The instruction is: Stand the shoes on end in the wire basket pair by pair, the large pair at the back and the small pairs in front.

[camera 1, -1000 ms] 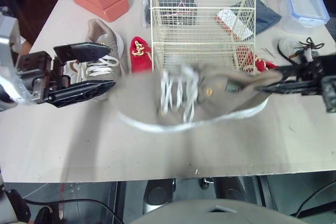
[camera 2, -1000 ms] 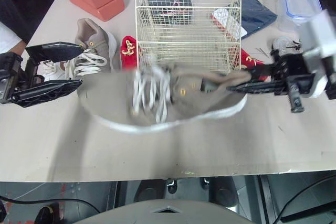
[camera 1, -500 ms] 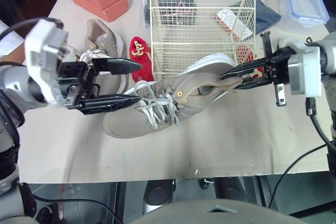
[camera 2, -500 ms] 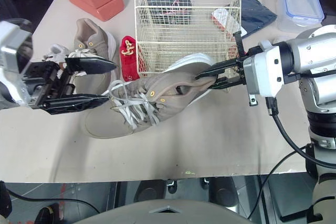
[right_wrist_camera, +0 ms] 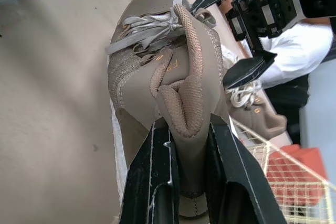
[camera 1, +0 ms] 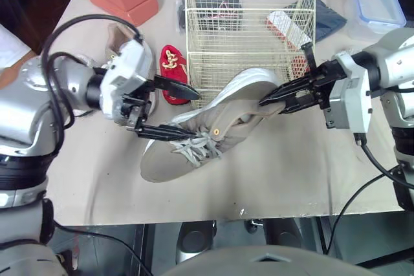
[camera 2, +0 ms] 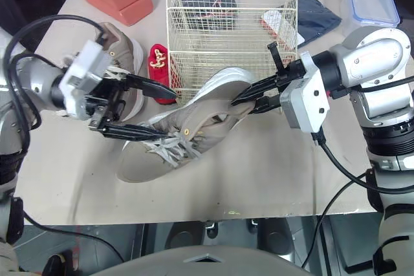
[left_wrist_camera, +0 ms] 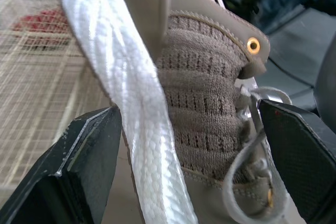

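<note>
One large taupe shoe is in hand, directly in front of the wire basket. It is tilted, with its heel raised against the basket's front face and its toe low toward the bench.

Right tool: closed on the heel collar, both fingers outside the shoe, as the right wrist view confirms. This grip carries the shoe's weight at the end that must go uppermost, which suits a toe-down placement.

Left tool: spread wide, with one finger on each side of the laced midsection. It grips nothing, and contact with the shoe cannot be confirmed. Its position suggests it is there to steady or pivot the forefoot, since a heel pinch alone leaves the long shoe free to swing.

The basket appears to hold no shoes; dark items seen through its mesh seem to lie behind it. The matching large shoe and a small red shoe lie on the bench just left of the basket.

Assessment: the task is at its first pair. The shoe has to clear the basket's rim and go to the back, so more lift is required. The risk is slippage at the soft collar.
</note>
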### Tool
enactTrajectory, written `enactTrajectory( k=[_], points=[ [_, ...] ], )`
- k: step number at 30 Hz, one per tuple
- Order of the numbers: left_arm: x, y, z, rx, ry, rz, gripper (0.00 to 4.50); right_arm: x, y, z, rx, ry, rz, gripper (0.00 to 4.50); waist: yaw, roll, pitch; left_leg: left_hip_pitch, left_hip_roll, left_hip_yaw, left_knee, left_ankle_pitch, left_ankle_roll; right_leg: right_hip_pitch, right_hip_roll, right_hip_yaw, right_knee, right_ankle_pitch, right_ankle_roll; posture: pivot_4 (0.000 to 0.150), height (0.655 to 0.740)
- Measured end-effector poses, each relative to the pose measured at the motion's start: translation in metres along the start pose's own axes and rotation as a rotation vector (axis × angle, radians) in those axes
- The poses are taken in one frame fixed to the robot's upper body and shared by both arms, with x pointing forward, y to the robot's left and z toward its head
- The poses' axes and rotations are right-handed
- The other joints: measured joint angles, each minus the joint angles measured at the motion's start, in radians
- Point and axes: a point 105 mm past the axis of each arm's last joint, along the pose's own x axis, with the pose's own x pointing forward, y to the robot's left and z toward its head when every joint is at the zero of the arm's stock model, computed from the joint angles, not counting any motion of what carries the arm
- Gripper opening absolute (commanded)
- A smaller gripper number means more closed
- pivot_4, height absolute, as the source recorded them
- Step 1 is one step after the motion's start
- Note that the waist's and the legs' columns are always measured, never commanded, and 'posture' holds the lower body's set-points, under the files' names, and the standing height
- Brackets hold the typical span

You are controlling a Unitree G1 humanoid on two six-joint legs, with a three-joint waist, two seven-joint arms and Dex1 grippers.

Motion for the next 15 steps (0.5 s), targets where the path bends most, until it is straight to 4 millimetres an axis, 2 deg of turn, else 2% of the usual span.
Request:
enactTrajectory(
  k=[5,8,15],
  points=[
    [0.009,0.0,-0.005,0.014,0.058,-0.04,4.5,-0.001,0.003,-0.005,0.092,0.035,0.008,0.04,-0.001,0.0,0.0,0.0,0.001,0.0,0.0,0.0,0.0,0.0,0.0,0.001,0.0,0.0,0.0,0.15,0.686],
    [0.015,0.0,-0.007,0.013,0.075,-0.051,3.49,0.0,0.004,-0.005,0.145,0.041,-0.001,0.0,-0.001,0.0,0.0,0.0,0.001,0.0,0.0,0.0,0.0,0.0,0.0,0.001,0.0,0.0,0.0,0.15,0.686],
    [0.017,0.001,-0.01,0.001,0.087,-0.047,0.5,0.004,0.005,-0.001,0.163,0.031,0.0,0.0,-0.001,0.0,0.0,0.0,0.001,-0.001,0.0,0.0,0.0,0.0,0.0,0.003,0.0,0.0,0.001,0.15,0.686]
  ],
)
